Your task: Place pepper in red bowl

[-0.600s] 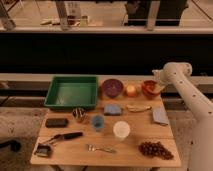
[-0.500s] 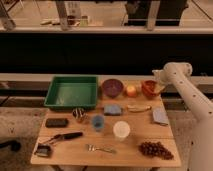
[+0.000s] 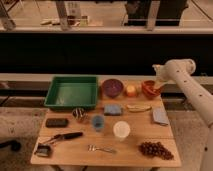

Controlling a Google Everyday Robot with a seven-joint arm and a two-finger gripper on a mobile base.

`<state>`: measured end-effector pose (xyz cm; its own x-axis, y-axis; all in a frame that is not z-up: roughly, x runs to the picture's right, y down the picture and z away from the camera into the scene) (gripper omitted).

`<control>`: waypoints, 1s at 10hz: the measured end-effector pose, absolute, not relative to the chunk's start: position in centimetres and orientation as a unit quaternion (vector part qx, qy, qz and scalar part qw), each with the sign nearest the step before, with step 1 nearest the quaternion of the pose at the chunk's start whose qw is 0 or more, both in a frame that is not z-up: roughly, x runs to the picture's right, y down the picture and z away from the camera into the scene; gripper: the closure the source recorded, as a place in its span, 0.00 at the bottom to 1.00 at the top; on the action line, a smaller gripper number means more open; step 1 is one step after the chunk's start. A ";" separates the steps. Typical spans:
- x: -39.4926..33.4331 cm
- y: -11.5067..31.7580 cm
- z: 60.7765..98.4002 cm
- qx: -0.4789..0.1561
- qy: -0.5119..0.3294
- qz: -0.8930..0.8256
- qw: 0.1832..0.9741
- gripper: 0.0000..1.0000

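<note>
Over the red bowl (image 3: 148,90) (table (image 3: 159,102) corner) — tool (image 3: 157,88) hovers.

My gripper (image 3: 159,86) hangs over the far right corner of a wooden table (image 3: 75,159). Just left of it lies a round yellow-orange fruit (image 3: 131,90), then a purple bowl (image 3: 112,87). A green tray (image 3: 71,78) sits well off at the far left. On the camera side of the gripper lie a banana (image 3: 138,107), a blue sponge (image 3: 113,109) and a grey cloth (image 3: 160,116). Farther from it stand a white cup (image 3: 121,130) and a blue cup (image 3: 98,122). Grapes (image 3: 155,149), a fork (image 3: 100,148) and a black-handled utensil (image 3: 67,136) line the near edge.
</note>
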<state>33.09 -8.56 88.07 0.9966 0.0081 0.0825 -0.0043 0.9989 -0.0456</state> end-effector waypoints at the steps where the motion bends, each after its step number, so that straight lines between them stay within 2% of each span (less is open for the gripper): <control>1: 32.9 -8.8 87.6 -0.017 -0.042 0.004 0.999 0.20; 10: 33.2 -9.3 84.4 0.015 -0.059 0.016 0.998 0.20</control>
